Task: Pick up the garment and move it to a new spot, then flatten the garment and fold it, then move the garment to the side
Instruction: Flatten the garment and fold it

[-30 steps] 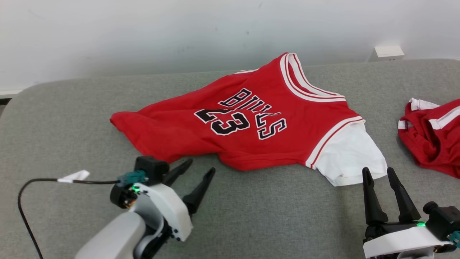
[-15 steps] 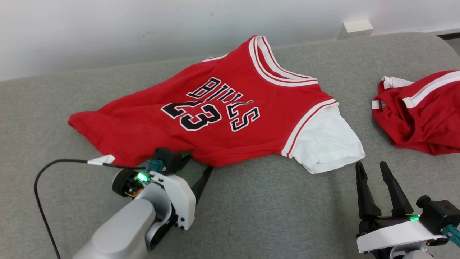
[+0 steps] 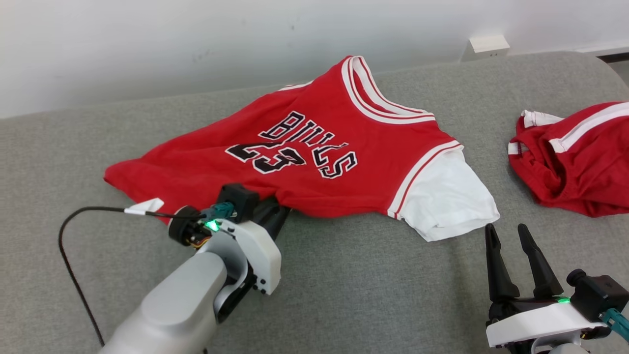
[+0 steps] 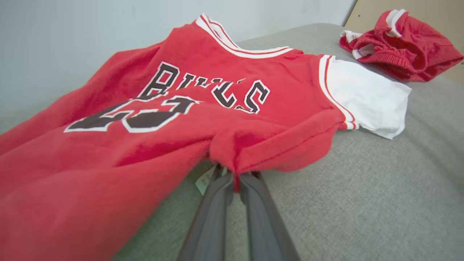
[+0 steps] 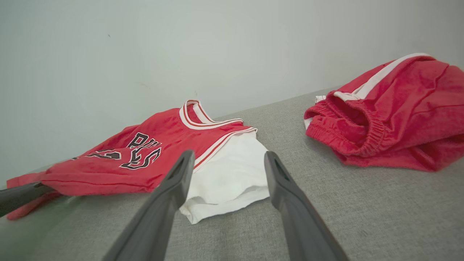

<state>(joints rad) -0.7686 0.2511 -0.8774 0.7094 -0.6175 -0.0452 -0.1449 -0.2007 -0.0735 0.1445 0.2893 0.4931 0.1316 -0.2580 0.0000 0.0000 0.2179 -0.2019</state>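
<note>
Jersey (image 3: pixel 393 147) looks soft, floppy; left gripper (image 4: pixel 235 178) pinches its seven-o'clock edge, right gripper (image 3: pixel 506 235) gapes empty

left tool (image 4: pixel 235 178) pinched closed; right tool (image 3: pixel 506 231) spread apart

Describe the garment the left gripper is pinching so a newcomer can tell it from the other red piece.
On the grey padded surface, look at the middle, in front of the white wall. The jersey lies spread there, its near hem pinched in the left gripper. Unlike the bunched red shorts at the right edge, it bears black BULLS 23 lettering and a white sleeve.
</note>
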